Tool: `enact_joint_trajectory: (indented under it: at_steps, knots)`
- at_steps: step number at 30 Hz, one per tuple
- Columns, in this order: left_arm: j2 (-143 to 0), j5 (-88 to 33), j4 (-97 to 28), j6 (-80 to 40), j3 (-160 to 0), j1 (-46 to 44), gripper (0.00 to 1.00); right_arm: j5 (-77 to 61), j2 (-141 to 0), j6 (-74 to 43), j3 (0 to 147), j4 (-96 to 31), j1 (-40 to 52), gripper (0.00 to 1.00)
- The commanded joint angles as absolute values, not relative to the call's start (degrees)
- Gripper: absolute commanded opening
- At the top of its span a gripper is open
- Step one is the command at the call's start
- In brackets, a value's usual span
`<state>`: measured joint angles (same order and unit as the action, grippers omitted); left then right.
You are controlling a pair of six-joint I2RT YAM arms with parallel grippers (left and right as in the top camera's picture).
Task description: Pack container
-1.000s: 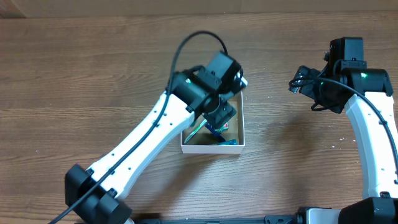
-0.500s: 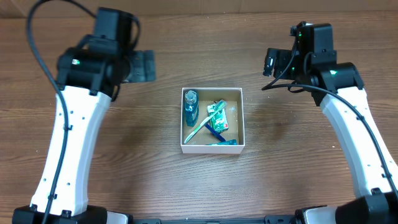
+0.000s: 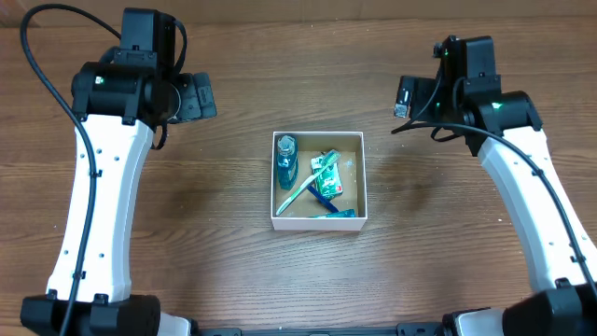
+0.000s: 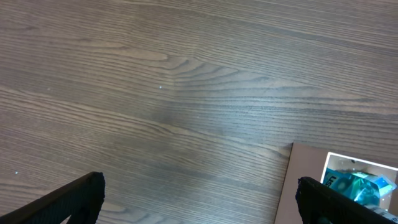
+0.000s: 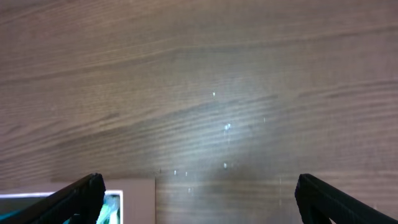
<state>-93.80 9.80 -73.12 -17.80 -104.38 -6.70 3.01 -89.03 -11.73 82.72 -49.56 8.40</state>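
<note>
Two hands to place, one box.

Container [image 3: 319, 222]: sits mid-bench [image 3: 448, 252], square, white-walled, brown-floored, so no long axis of its own. Holds:
- a blue bottle [image 3: 285, 161] in the 11 o'clock corner, lying 12 to 6;
- a toothbrush [image 3: 297, 194] slanting from 7 towards 1;
- a green sachet [image 3: 324, 168] just right of centre;
- a dark blue item [image 3: 322, 196] below that, too tangled to name;
- a teal item [image 3: 333, 215], perhaps a tube, flat along the 6 o'clock wall.

Left hand [image 3: 198, 97]: hovers over bare wood near 10 o'clock of the overhead view, well apart from the box. Shows fingers [image 4: 68, 200] splayed to the edges of its wrist view, with nothing between them but bench. Finds the container off towards 4 o'clock, with one corner peeking in at the wrist view's lower right.

Right hand [image 3: 403, 96]: hovers near 2 o'clock, likewise spread wide and empty in its wrist view. Finds the container between 7 and 8 o'clock. Looks the nearer of the two from overhead, though not by much.

Seems packed or close to it, with no loose toiletry in sight on the wood. Leaves little for a next move beyond drawing both arms back.
</note>
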Motion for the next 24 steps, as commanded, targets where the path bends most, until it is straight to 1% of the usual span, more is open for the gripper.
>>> enact_joint_trajectory:
  at_steps: [1, 5, 9, 11, 15, 18, 24]
  knots:
    - [-85.93, 11.35, -71.07, -15.81, -99.85, -8.75, 1.00, 3.38, -80.42, -13.96, 78.94, -48.93, 8.73, 1.00]
    - [-72.58, 11.81, -63.18, -15.66, -84.90, -9.15, 1.00, 3.60, -67.75, -15.07, 65.95, -43.57, 8.73, 1.00]
    - [-55.33, 11.53, -55.07, -14.98, -66.19, -9.15, 1.00, 4.86, -54.35, -15.05, 53.06, -39.83, 8.73, 1.00]
    - [-45.43, 11.55, -53.54, -15.53, -57.47, -9.15, 1.00, 5.06, -48.77, -15.03, 48.60, -40.01, 8.73, 1.00]
    - [-29.93, 12.27, -53.93, -21.71, -46.22, -9.13, 1.00, 5.04, -42.17, -15.07, 45.21, -43.81, 8.73, 1.00]
    - [-24.88, 12.23, -53.74, -21.71, -42.15, -9.13, 1.00, 4.84, -41.69, -15.05, 45.21, -46.04, 8.73, 1.00]
    - [-24.99, 12.21, -57.14, -21.69, -40.93, -9.13, 1.00, 4.86, -42.76, -15.05, 45.21, -46.98, 8.73, 1.00]
